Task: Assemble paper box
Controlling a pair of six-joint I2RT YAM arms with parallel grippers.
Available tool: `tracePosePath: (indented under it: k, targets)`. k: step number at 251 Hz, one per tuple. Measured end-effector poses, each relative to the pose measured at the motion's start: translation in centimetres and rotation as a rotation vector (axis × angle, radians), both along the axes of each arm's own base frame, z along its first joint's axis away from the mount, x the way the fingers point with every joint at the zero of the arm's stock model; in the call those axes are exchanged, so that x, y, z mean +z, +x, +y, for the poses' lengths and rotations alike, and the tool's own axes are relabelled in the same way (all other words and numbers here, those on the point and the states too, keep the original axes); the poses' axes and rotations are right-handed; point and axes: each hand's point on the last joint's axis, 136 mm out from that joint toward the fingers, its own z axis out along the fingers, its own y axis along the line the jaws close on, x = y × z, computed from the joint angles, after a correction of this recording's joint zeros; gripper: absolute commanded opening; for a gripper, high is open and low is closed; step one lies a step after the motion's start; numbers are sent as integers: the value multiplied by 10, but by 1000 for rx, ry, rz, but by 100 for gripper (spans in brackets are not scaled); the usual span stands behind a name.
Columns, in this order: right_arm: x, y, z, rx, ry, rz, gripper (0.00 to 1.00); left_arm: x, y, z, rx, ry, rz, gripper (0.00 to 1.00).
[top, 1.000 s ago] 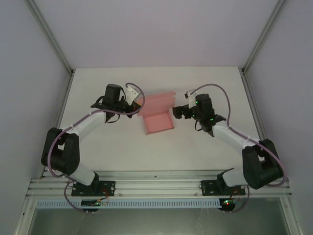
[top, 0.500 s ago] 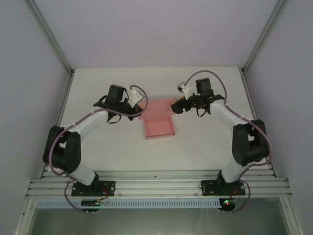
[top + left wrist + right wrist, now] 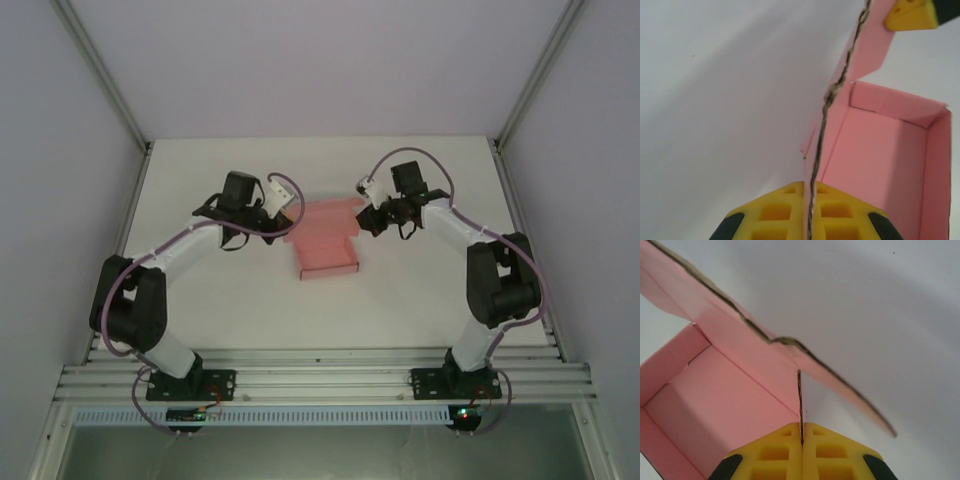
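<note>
Your right gripper (image 3: 801, 432), open a second ago, now clamps a side flap of the pink thin-card box (image 3: 325, 250) (left gripper (image 3: 809, 194) pinches the opposite wall), so you hold both sides for folding.

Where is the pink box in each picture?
Top view: the box sits mid-table, between the left hand and the right hand.
Left wrist view: the box is at the lower right, and the left hand pinches its card edge.
Right wrist view: the box is at the lower left, and the right hand pinches its edge.
Shared landmark: the box's open pink inside, on the white table.
</note>
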Motion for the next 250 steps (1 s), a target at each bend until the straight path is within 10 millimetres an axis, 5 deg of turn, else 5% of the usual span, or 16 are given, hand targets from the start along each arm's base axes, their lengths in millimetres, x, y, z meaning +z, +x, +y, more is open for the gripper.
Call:
tracePosePath:
  k: [57,160,250]
  targets:
    - [5,-12,-1,-126,-66,-46,0,2,27,-5,185,111,-39,6]
    - [11,12,-13,-623,-62,-72,0,-2,56,-36,482,125,-51,4]
    - [2,10,-12,-762,13,-144,0,-19,46,-44,552,-97,29,10]
